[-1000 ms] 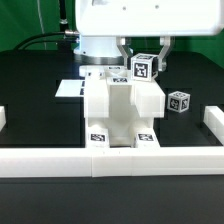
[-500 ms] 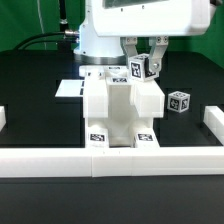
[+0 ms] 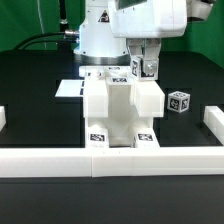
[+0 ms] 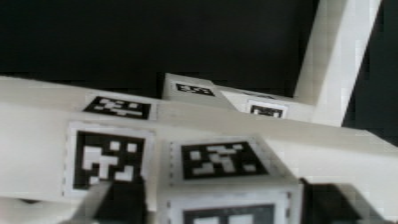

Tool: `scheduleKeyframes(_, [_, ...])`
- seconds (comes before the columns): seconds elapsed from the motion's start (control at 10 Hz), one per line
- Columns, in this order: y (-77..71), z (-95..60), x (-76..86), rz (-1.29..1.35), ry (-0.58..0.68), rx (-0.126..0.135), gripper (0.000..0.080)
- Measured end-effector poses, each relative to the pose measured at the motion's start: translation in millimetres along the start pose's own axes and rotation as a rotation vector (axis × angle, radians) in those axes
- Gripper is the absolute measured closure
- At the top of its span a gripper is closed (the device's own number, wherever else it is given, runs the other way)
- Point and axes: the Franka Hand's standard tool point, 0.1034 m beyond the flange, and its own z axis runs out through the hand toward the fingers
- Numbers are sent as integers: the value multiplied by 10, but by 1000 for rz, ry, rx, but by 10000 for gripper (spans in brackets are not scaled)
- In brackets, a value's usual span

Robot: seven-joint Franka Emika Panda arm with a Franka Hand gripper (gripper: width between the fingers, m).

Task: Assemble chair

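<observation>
The partly built chair (image 3: 122,105) is a boxy stack of white pieces with tags, standing against the front rail. A small tagged white cube (image 3: 143,68) sits at its upper back on the exterior view's right, between the fingers of my gripper (image 3: 145,67), which reaches down from above. In the wrist view the same cube (image 4: 222,165) fills the space between the two dark fingers (image 4: 128,200), with a thin light gap on each side, so my gripper (image 4: 228,200) looks open around it. The chair's white top (image 4: 107,90) lies beyond.
A second tagged cube (image 3: 179,101) lies on the black table at the exterior view's right of the chair. A long low white rail (image 3: 40,163) borders the front, with short end pieces at both sides. The marker board (image 3: 70,88) lies behind the chair.
The arm has turned in place and straightened over the chair. The cube, tilted a second ago, now sits squarer, and the fingers have parted from it.
</observation>
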Motion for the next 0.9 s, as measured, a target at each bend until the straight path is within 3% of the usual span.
scheduleKeyframes(0.1, [-14, -7, -18, -66, -1, -5, 265])
scheduleKeyframes(0.2, [-40, -19, -43, -113, -2, -1, 173])
scheduleKeyframes(0.9, [-19, -14, -38, -821, 6, -19, 151])
